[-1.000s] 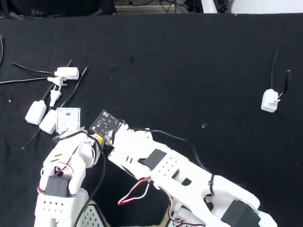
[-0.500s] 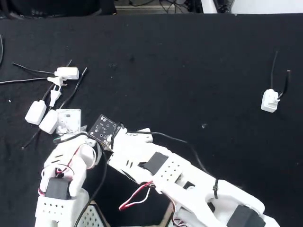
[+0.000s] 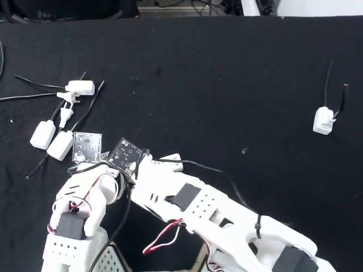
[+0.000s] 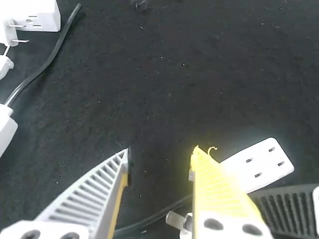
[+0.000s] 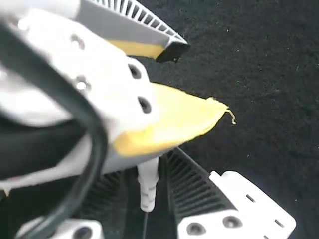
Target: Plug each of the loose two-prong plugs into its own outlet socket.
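Black cloth covers the whole table [image 3: 187, 68], and in the high view both my arms crowd its lower left. My left arm [image 3: 79, 198] stands at the bottom edge, and my right arm [image 3: 198, 207] slants in from the lower right, so the two wrists are close together. A cluster of white plugs [image 3: 44, 134] with black cords lies at the left of the frame, above my left arm. One more plug [image 3: 323, 120] sits alone near the right edge, well apart from the rest. On the left wrist view my left gripper [image 4: 160, 151] stands apart, with bare cloth between its tips. A white outlet strip [image 4: 256, 164] lies flat just beside its yellow finger [image 4: 214, 189], and a two-prong plug [image 4: 35, 12] lies farther off. On the right wrist view a white ribbed stub [image 5: 148, 191] stands in the middle of my right gripper [image 5: 148, 169], with the outlet strip just beside. Whether that gripper is clamped on the stub I cannot tell.
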### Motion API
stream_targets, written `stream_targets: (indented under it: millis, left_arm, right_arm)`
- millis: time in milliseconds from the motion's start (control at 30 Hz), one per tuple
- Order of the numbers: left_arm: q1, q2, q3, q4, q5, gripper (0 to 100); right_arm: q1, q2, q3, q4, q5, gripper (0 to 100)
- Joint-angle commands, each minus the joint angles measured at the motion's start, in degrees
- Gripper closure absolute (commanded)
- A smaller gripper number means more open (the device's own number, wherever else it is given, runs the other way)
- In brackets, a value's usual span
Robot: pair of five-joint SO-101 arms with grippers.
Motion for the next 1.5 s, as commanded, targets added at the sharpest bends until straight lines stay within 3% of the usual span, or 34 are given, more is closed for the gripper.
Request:
stream_targets:
  millis: [0, 233, 500, 767, 1467]
  left_arm:
    - [-2.2, -0.2, -0.5, 0.2, -0.2, 79]
    - [-1.7, -0.2, -0.6, 0.2, -0.3, 79]
    - [-1.7, -0.2, -0.5, 0.2, -0.3, 79]
    - [-1.7, -0.2, -0.4, 0.2, -0.3, 79]
    - [-1.7, -0.2, -0.4, 0.2, -0.3, 79]
  right_arm:
    - [1.0, -2.4, -0.5, 0.6, 0.2, 98.8]
    - [3.3, -13.6, 0.1, 7.3, -0.1, 98.8]
    - [3.5, -24.2, 5.9, 6.9, -0.1, 98.8]
    - [3.5, -29.1, 9.0, 4.2, -5.1, 98.8]
    - [6.1, -35.2, 11.6, 3.0, -5.3, 98.8]
